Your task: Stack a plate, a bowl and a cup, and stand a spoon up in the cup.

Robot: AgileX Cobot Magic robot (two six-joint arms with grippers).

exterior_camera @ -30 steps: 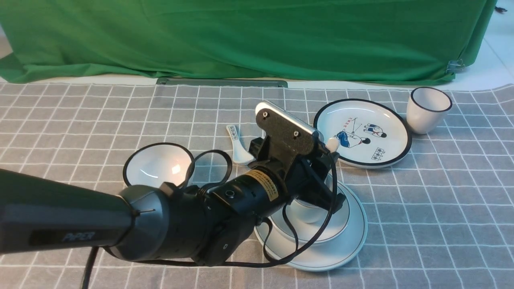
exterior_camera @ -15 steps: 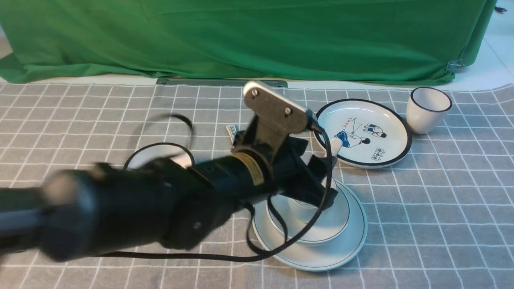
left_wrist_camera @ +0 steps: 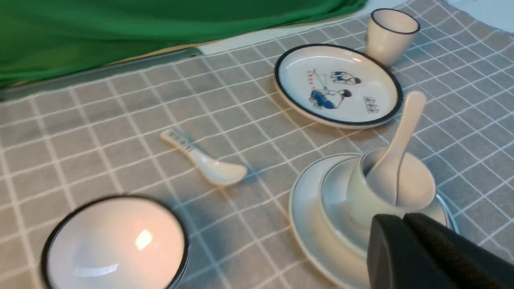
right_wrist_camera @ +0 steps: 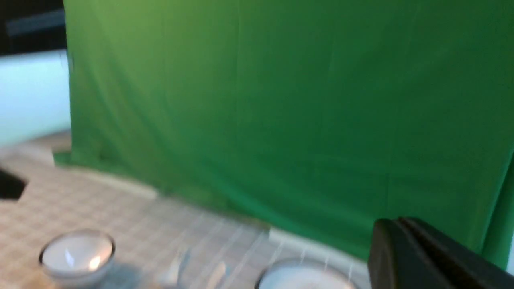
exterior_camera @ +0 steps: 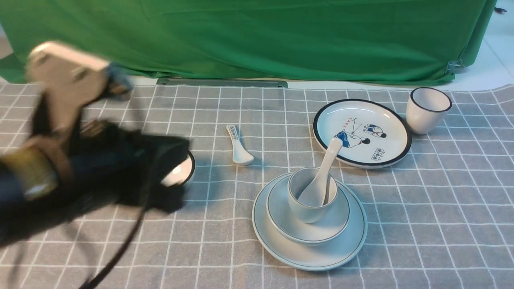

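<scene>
The plate [exterior_camera: 317, 259] sits at the front centre of the checked cloth, with the bowl [exterior_camera: 331, 230] on it and the cup [exterior_camera: 309, 208] in the bowl. The spoon [exterior_camera: 326, 166] stands in the cup, handle leaning up and back. The stack also shows in the left wrist view: plate [left_wrist_camera: 305, 212], bowl [left_wrist_camera: 333, 188], cup [left_wrist_camera: 361, 200], spoon [left_wrist_camera: 401, 136]. My left gripper [exterior_camera: 170, 188] is blurred at the left, well away from the stack; its jaws [left_wrist_camera: 403, 218] are shut and empty. My right gripper [right_wrist_camera: 395, 222] is shut, empty, raised before the green cloth.
A black-rimmed bowl [exterior_camera: 180, 170] lies half hidden behind my left arm. A small printed spoon [exterior_camera: 239, 146] lies mid-table. A black-rimmed cartoon plate [exterior_camera: 361, 132] and a black-rimmed cup [exterior_camera: 427, 108] stand at the back right. A green cloth hangs along the back.
My left arm has pulled away from the stack to the left and up, leaving the spoon standing in the cup. The stack now shows in full.
</scene>
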